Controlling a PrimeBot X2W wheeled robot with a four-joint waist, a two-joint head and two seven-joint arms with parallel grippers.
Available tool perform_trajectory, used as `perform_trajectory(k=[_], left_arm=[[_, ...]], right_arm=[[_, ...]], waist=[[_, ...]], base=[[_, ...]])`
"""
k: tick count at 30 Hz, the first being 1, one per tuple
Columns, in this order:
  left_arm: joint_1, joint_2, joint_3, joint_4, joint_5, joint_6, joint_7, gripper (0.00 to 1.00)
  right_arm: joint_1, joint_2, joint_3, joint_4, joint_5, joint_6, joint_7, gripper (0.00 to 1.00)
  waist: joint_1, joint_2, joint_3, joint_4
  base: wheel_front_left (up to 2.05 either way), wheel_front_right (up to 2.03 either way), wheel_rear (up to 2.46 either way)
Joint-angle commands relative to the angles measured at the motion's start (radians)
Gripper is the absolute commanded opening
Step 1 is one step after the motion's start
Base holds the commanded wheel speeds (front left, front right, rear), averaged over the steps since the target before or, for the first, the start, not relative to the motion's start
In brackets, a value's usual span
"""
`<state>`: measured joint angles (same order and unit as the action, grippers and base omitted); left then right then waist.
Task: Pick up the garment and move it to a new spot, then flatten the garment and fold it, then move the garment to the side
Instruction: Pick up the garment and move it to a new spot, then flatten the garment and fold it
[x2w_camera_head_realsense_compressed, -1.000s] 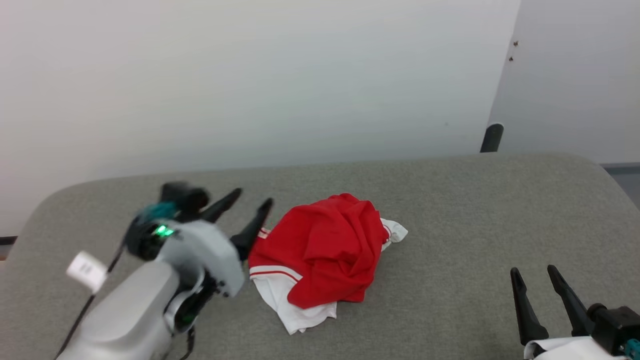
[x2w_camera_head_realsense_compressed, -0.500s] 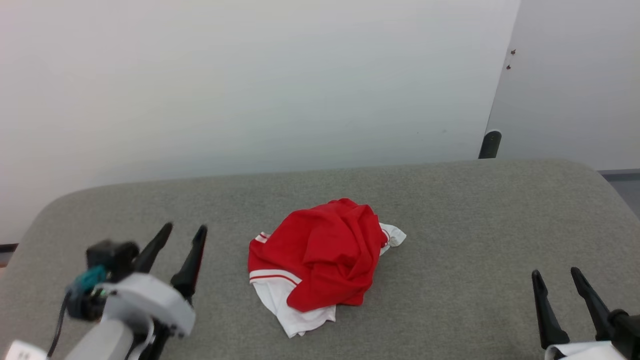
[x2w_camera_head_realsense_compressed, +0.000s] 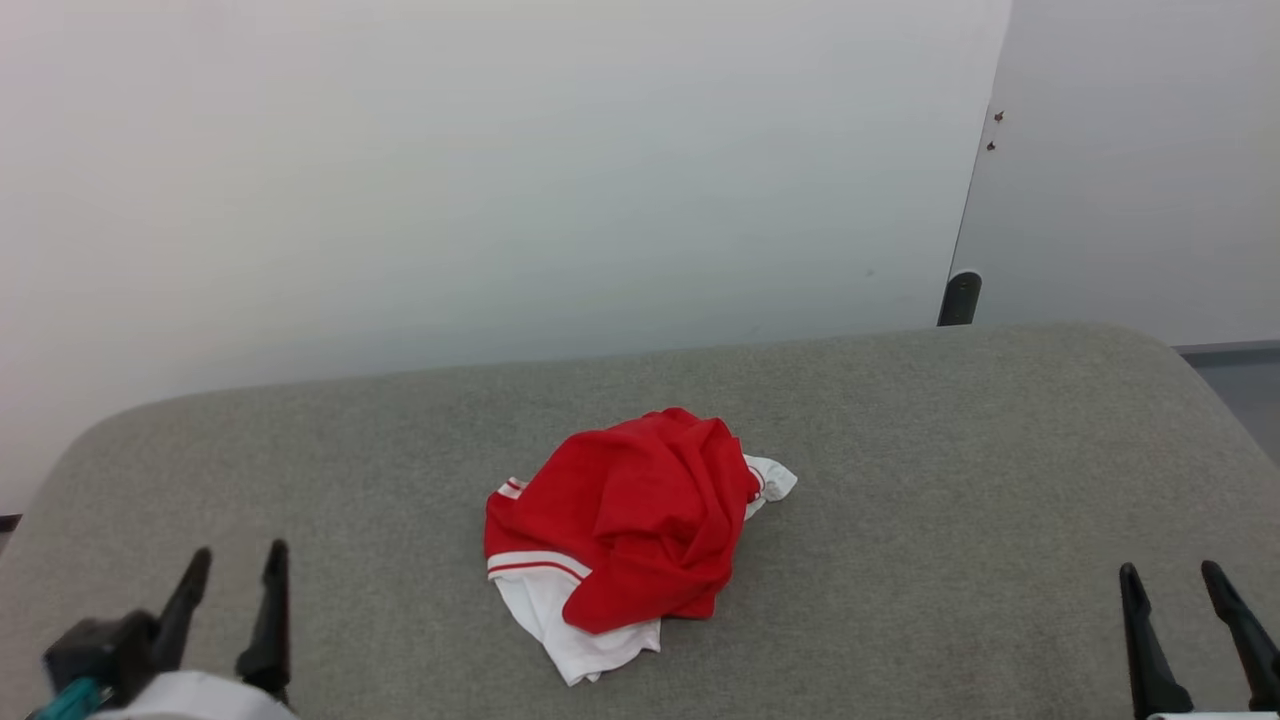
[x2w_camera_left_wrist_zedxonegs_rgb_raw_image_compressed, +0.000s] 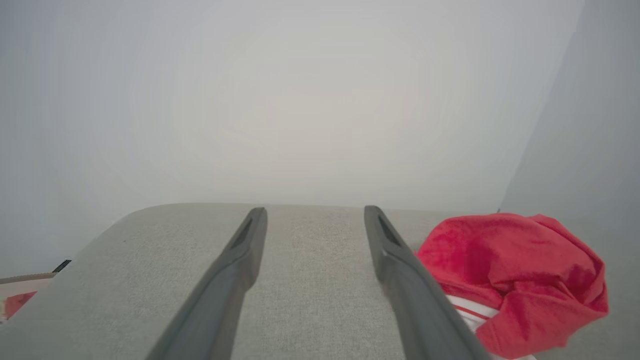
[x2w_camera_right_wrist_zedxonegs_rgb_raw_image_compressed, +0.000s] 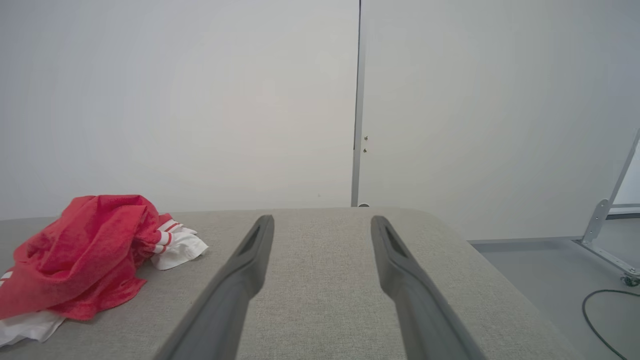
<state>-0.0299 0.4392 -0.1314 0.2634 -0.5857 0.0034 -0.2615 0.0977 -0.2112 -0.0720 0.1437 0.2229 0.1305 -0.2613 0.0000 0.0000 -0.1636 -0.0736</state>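
Note:
The garment (x2w_camera_head_realsense_compressed: 625, 525), red with white sleeves and striped trim, lies crumpled in a heap at the middle of the grey table (x2w_camera_head_realsense_compressed: 900, 420). It also appears at the right of the left wrist view, the garment (x2w_camera_left_wrist_zedxonegs_rgb_raw_image_compressed: 515, 275), and at the left of the right wrist view, the garment (x2w_camera_right_wrist_zedxonegs_rgb_raw_image_compressed: 85, 255). My left gripper (x2w_camera_head_realsense_compressed: 237, 562) stands open at the lower left, well clear of the heap, with bare table between its fingers (x2w_camera_left_wrist_zedxonegs_rgb_raw_image_compressed: 240, 260). My right gripper (x2w_camera_head_realsense_compressed: 1172, 580) is open at the lower right, also apart from the cloth, empty between its fingers (x2w_camera_right_wrist_zedxonegs_rgb_raw_image_compressed: 255, 255).
A pale wall stands right behind the table's far edge, with a dark post (x2w_camera_head_realsense_compressed: 958, 298) at the back right. Off the table's right end are grey floor, a metal frame leg (x2w_camera_right_wrist_zedxonegs_rgb_raw_image_compressed: 600, 225) and a black cable (x2w_camera_right_wrist_zedxonegs_rgb_raw_image_compressed: 600, 320).
My left gripper has pulled back from beside the garment to the lower left corner. The right gripper sits lower and further right in the view, and the head view has shifted slightly. The garment lies unchanged.

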Motion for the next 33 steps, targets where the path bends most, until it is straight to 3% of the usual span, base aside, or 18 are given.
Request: perform_trajectory(k=[1,8,16,33], left_arm=[[0.021,-0.012,0.027,-0.007,0.016,-0.006,-0.003,1.00],[0.092,-0.078,0.167,-0.017,0.086,-0.050,-0.003,1.00],[0.114,-0.147,0.256,-0.004,0.158,-0.100,-0.003,1.00],[0.050,-0.184,0.259,0.027,0.235,-0.134,-0.003,1.00]], right_arm=[[0.010,-0.006,-0.005,-0.004,-0.002,0.000,-0.005,1.00],[0.015,-0.012,-0.018,-0.007,0.000,0.000,-0.005,1.00],[0.012,-0.006,-0.025,-0.012,-0.010,0.000,-0.005,1.00],[0.018,0.002,-0.017,-0.019,-0.011,0.000,-0.005,1.00]], waist=[[0.0000,0.0000,-0.001,-0.001],[0.0000,0.0000,0.001,-0.004],[0.0000,0.0000,0.001,-0.004],[0.0000,0.0000,0.009,0.049]], base=[[0.00,0.00,0.00],[0.00,0.00,0.00],[0.00,0.00,0.00],[0.00,0.00,0.00]])
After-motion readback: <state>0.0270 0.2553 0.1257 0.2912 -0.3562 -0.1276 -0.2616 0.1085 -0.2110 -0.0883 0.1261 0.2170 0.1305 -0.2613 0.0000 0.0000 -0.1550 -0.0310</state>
